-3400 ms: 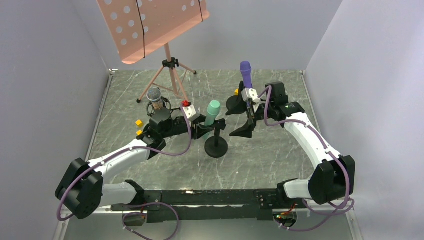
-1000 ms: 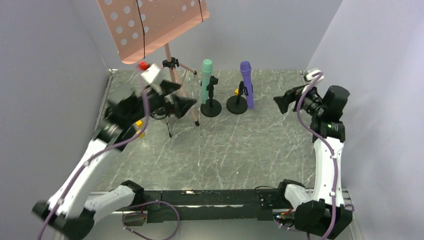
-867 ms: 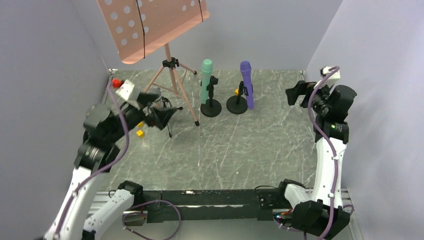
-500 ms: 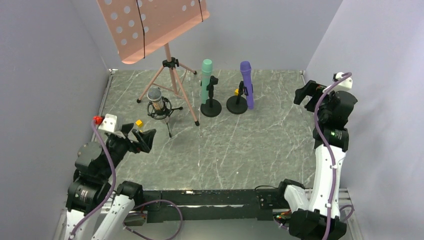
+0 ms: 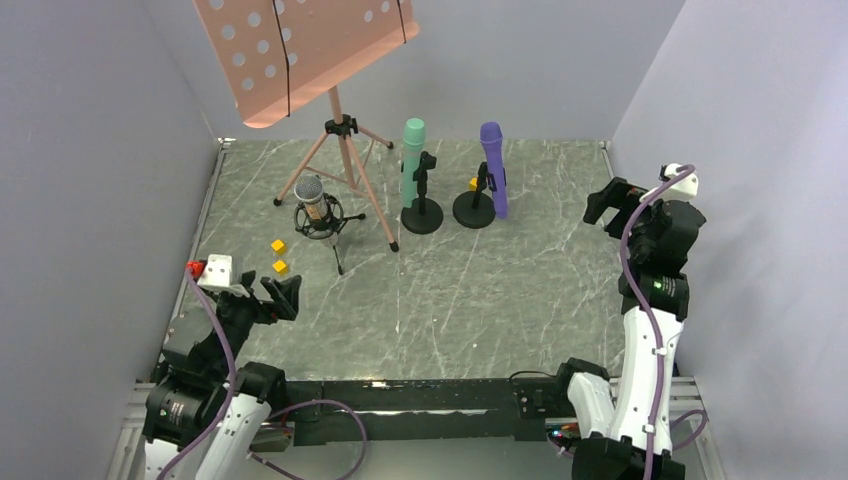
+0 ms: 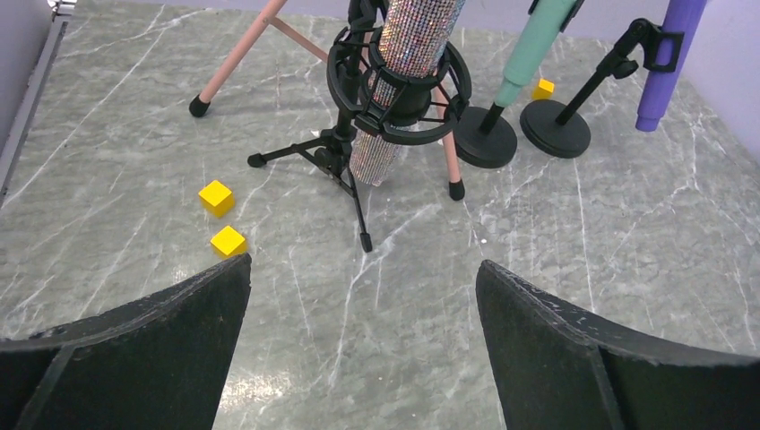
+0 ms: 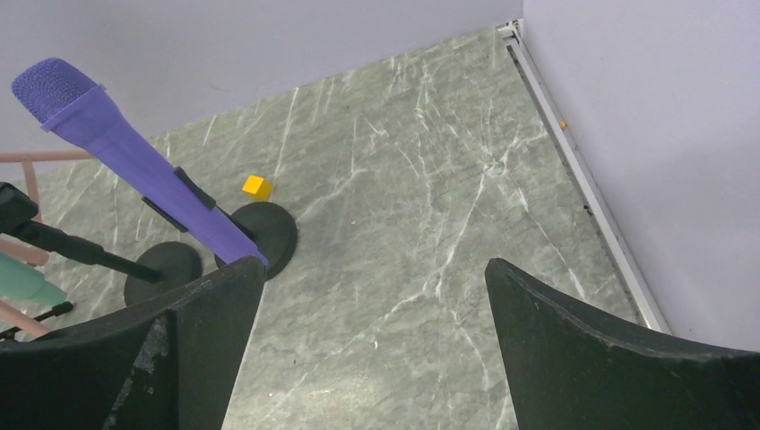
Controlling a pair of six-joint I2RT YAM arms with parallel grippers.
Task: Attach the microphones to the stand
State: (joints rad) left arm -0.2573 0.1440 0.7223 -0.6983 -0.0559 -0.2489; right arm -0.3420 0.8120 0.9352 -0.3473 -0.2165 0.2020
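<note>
Near edge first: the left pincer (image 6: 363, 269) hangs high over the near-left part of the grey marbled tabletop (image 5: 500, 290), fingers spread wide, nothing between them. Over on the right side, the right pincer (image 7: 376, 264) hangs higher up, close to the right wall, and it too is wide apart and empty.

Just beyond the left pincer, two small yellow cubes (image 6: 221, 219) lie near each other on the tabletop.

Past them stands the glittery bronze microphone (image 6: 408, 54), silver mesh head up, seated in the black ring mount (image 6: 399, 94) of a small black tripod (image 6: 336, 157). One pink leg of the music stand comes down right behind it.

Farther back, near the middle, the mint-green microphone (image 5: 412, 160) stands upright, held in the clip of a black round-base stand (image 5: 421, 216). Just to its right, the purple microphone (image 7: 134, 161) is held in the clip of a second round-base stand (image 5: 473, 210); the right wrist view shows it leaning, its lower end hidden behind a finger. A third yellow cube (image 7: 257, 186) lies right beside that base.

At the far left, the pink music stand (image 5: 300, 50) rises on its tripod legs, its perforated desk tilted.
</note>
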